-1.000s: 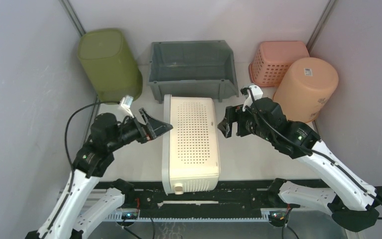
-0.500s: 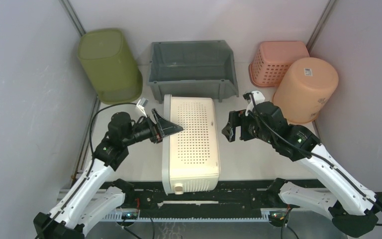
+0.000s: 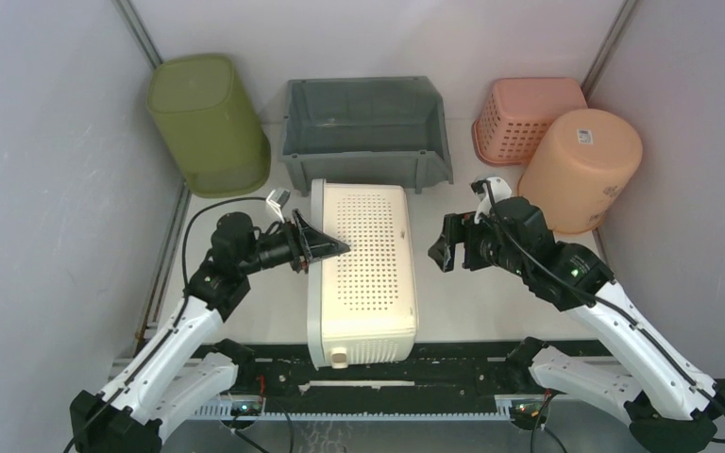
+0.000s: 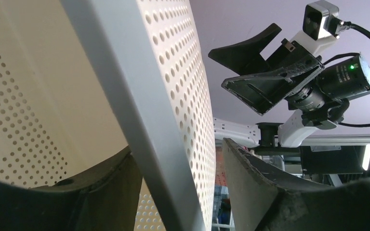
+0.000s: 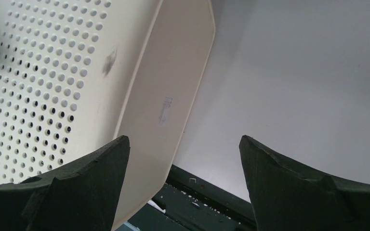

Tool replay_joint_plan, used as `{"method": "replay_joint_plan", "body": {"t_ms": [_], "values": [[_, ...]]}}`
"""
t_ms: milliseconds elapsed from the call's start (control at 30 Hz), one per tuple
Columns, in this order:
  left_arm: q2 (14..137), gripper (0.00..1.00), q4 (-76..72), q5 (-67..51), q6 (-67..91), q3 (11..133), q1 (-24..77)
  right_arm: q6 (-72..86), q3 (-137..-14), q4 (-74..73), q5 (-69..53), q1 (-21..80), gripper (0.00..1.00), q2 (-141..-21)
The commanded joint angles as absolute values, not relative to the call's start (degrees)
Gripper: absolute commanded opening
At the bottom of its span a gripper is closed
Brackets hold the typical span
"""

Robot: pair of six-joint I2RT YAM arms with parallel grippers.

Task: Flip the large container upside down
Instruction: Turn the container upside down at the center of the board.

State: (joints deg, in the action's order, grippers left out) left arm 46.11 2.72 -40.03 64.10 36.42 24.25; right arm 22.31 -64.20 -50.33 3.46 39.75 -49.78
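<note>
Left end effector (image 3: 335,248), half-open, straddles the large container (image 3: 363,283) rim.

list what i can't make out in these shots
- Sticker on the peach bucket: top view, too small to read.
- Embossed mark on the white container: right wrist view, too faint.
- Contact between the left gripper and the container's rim: left wrist view, cut off by the bottom edge.
</note>
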Motion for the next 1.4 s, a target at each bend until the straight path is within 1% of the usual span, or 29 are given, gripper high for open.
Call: {"method": "replay_joint_plan", "body": {"t_ms": [0,100,267,300,400,433,500,667,867,1033,1100,1167,1267,1367], "values": [[45.0,0.63,4.9,-44.4,62.2,38.3,22.7,21.3,-63.6,-48.4,2.5,39.1,0.92,-48.5],[44.6,0.51,5.8,-45.8,62.4,37.8,21.4,21.3,-63.3,-48.3,2.1,38.9,0.92,-48.1],[44.4,0.38,5.2,-48.0,63.2,37.6,20.0,21.3,-62.6,-48.1,1.6,38.7,0.92,-47.9],[44.5,0.32,4.7,-48.6,63.5,37.3,19.8,21.3,-62.6,-48.1,1.6,38.7,0.92,-47.9],[44.8,0.02,1.2,-49.7,65.4,36.1,19.5,21.2,-62.5,-48.0,1.5,38.6,0.92,-47.6],[45.1,0.0,-0.3,-50.1,66.1,35.6,19.4,21.2,-62.5,-47.9,1.3,38.6,0.92,-47.5],[45.7,0.0,-4.0,-50.4,68.3,34.2,19.4,21.1,-62.5,-47.7,1.1,38.5,0.92,-47.4],[47.0,0.0,-22.8,-49.9,78.9,28.3,19.5,20.7,-63.4,-48.1,0.8,37.8,0.92,-47.7],[52.0,0.0,-42.0,-43.9,88.1,23.9,22.7,19.8,-65.9,-49.4,0.8,35.9,0.92,-48.2],[61.7,0.0,-61.5,-38.3,96.5,24.1,26.6,18.7,-68.2,-50.9,-0.2,32.9,0.92,-48.3],[67.5,0.0,-74.5,-35.9,101.4,24.9,29.0,18.3,-69.8,-51.7,-0.5,31.7,0.92,-48.5],[74.3,0.0,-83.3,-33.9,105.0,27.1,31.6,17.7,-71.2,-52.4,-0.8,30.5,0.91,-49.2],[81.9,0.0,-84.9,-31.5,104.0,31.8,35.5,16.8,-73.8,-53.6,-1.0,29.0,0.91,-50.1],[86.7,0.0,-85.7,-29.8,103.0,37.0,38.8,16.1,-75.3,-54.6,-1.3,27.2,0.92,-50.4]]}}
